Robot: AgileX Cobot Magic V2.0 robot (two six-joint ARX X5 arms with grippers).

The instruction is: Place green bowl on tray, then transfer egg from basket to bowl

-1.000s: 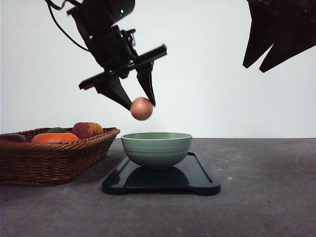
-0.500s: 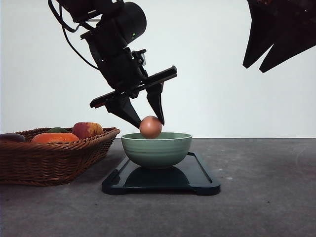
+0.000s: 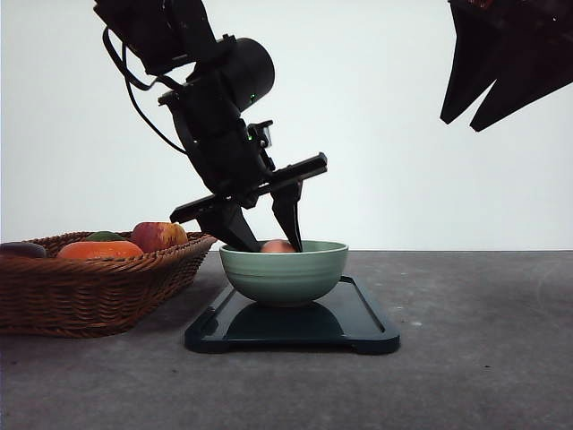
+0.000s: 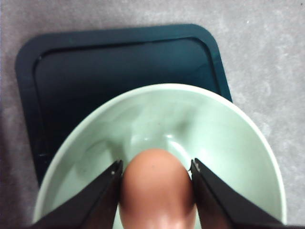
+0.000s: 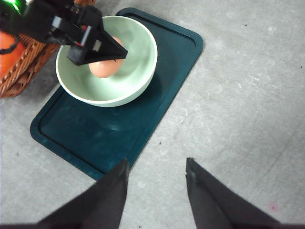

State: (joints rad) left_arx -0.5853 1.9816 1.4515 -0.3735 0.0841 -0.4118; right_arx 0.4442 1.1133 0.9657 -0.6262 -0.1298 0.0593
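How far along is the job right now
Done: the green bowl sits on the tray. In hand: the left gripper holds the egg low inside the bowl. Left: opening to release it. The right gripper hangs open above the table.

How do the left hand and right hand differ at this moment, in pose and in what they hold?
The left hand reaches down into the green bowl, while the right hand hangs high, apart from the tray. The left hand is shut on the egg; the right hand is open and holds nothing. Both have dark, pointed fingers.
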